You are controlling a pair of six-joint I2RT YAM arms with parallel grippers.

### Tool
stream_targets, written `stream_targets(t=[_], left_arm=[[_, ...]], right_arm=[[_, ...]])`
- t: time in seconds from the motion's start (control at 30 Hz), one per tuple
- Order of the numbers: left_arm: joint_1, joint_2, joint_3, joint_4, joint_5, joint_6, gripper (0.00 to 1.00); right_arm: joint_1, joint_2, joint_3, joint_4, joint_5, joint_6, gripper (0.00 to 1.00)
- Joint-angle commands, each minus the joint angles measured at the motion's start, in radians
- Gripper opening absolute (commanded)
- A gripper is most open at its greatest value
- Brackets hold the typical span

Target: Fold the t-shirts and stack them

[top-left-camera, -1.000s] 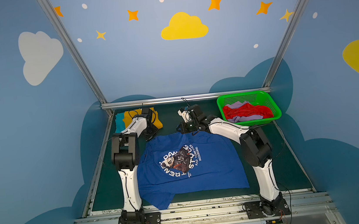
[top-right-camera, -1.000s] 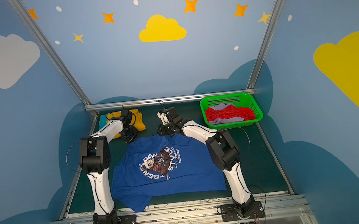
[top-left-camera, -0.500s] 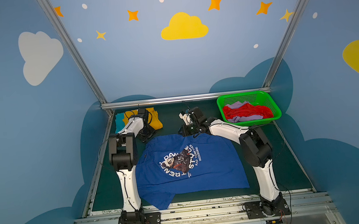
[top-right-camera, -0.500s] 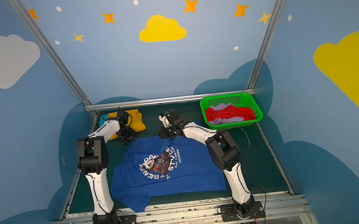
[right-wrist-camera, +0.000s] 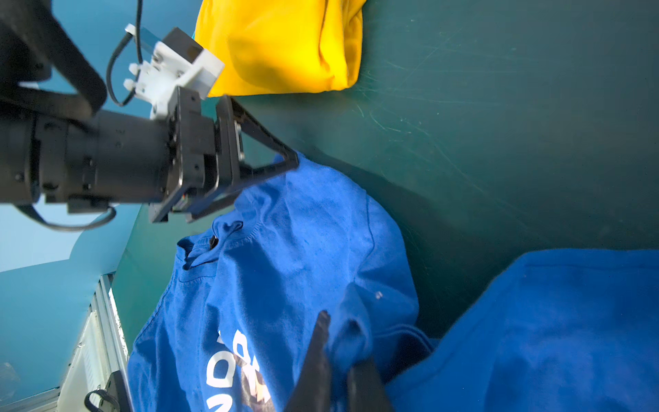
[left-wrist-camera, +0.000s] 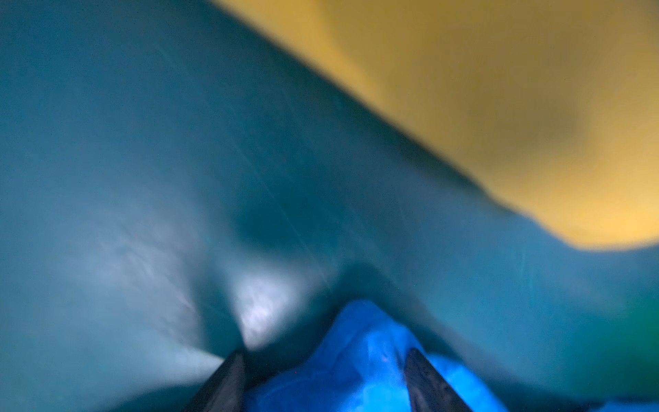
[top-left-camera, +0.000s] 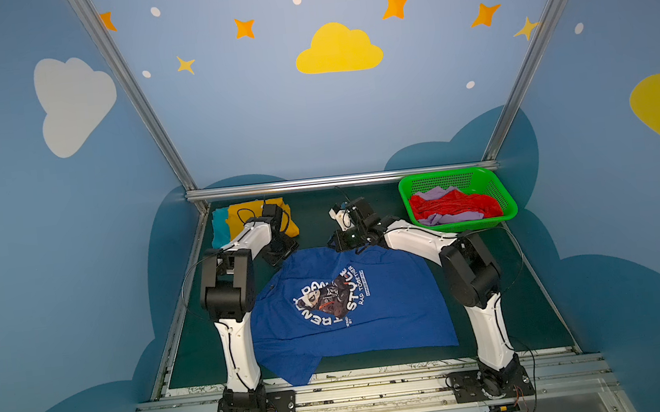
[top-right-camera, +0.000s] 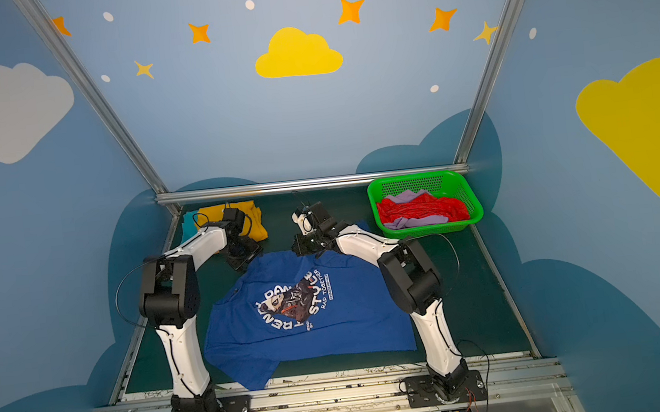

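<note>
At the table's (top-left-camera: 497, 302) centre, seen with the arm bases at 6 o'clock, the blue t-shirt (top-left-camera: 351, 309) lies spread print-up, collar toward 9 o'clock and rumpled along its 12 o'clock edge. The right gripper (right-wrist-camera: 338, 335) is clamped on a raised fold of that edge. The left gripper (left-wrist-camera: 324, 356) sits at the shirt's 11 o'clock corner, jaws apart with a hump of blue cloth between them, not pinched. The step looks like spreading and squaring the shirt before its first fold. Next, the left jaws likely need to close on that corner, so both arms can pull the edge taut. A yellow t-shirt (top-left-camera: 245, 209) lies folded on a teal one (top-left-camera: 220, 227) at 11 o'clock; red (top-left-camera: 449, 205) and lilac (top-left-camera: 435, 194) tees wait in the green basket (top-left-camera: 442, 173) at 1 o'clock.
</note>
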Motion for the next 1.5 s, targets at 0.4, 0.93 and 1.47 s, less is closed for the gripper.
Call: stream_targets(t=[0.4, 0.93, 1.47], left_arm=[[-0.01, -0.399, -0.238, -0.077, -0.13, 0.115, 0.04], [-0.234, -0.663, -0.815, -0.037, -0.048, -0.105, 0.11], [-0.205, -0.461, -0.317, -0.089, -0.066, 0.068, 0.6]], right_arm=[[0.013, -0.217, -0.236, -0.035, 0.05, 0.007, 0.02], [0.022, -0.299, -0.447, -0.16, 0.093, 0.07, 0.23], [0.025, -0.471, -0.431, -0.328, 0.172, 0.022, 0.52]])
